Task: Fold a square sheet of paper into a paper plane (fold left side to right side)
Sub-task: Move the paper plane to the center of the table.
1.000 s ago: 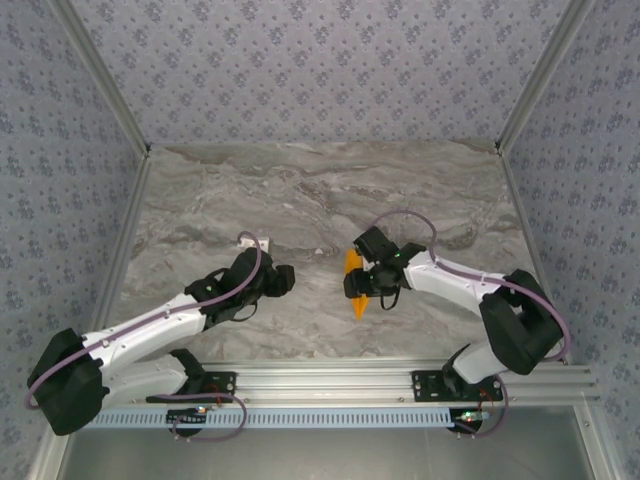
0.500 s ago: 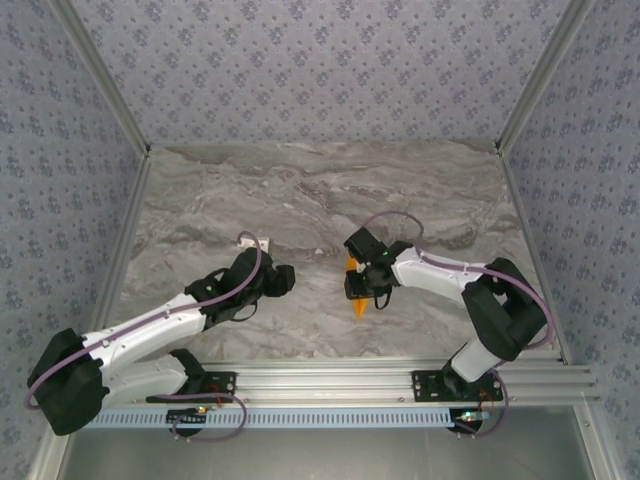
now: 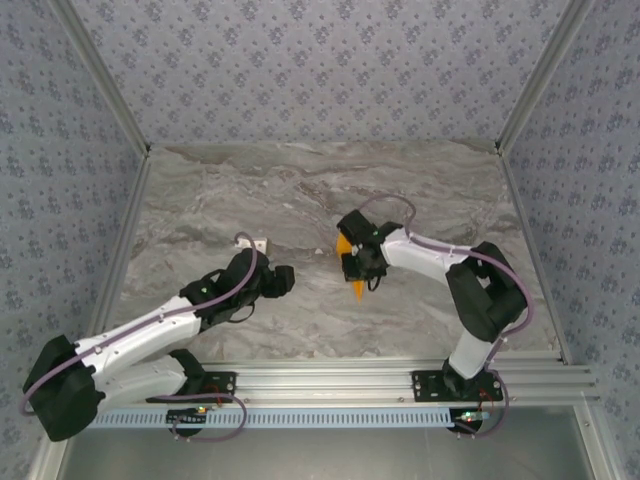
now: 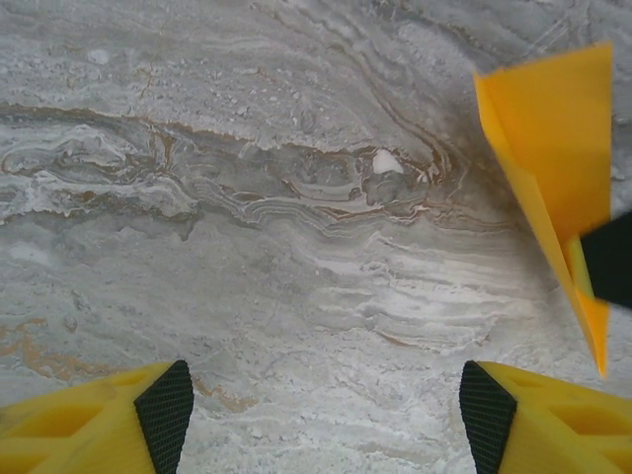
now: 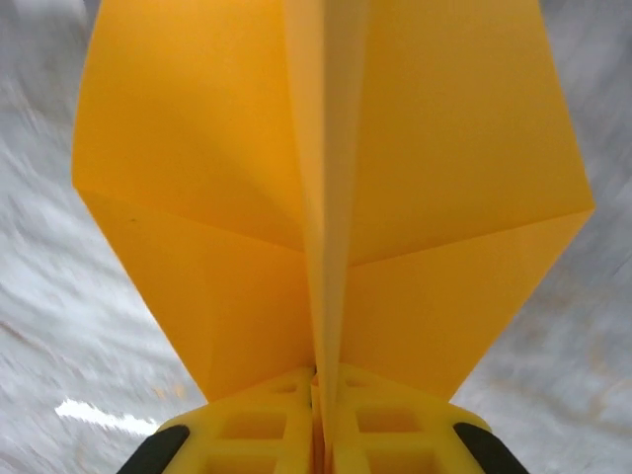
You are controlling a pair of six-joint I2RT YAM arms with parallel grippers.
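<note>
The paper plane [image 3: 356,291] is an orange-yellow pointed dart, held a little above the marble table [image 3: 300,200] near its middle. My right gripper [image 3: 358,268] is shut on its central fold. In the right wrist view the plane [image 5: 197,168] spreads both wings upward from the jaws of the right gripper [image 5: 321,395], which are pressed together on the keel. My left gripper [image 3: 285,280] hangs open to the left of the plane and apart from it. The left wrist view has the left gripper [image 4: 326,415] over bare marble, with the plane [image 4: 558,128] at the upper right.
A small white piece [image 3: 256,242] lies on the table just behind the left arm's wrist. Patterned walls close in the table at the left, back and right. An aluminium rail [image 3: 330,375] with both arm bases runs along the near edge.
The right gripper has closed on the plane's fold and carried it a little to the left and toward the back. The left gripper has stayed put, its jaws slightly wider.
</note>
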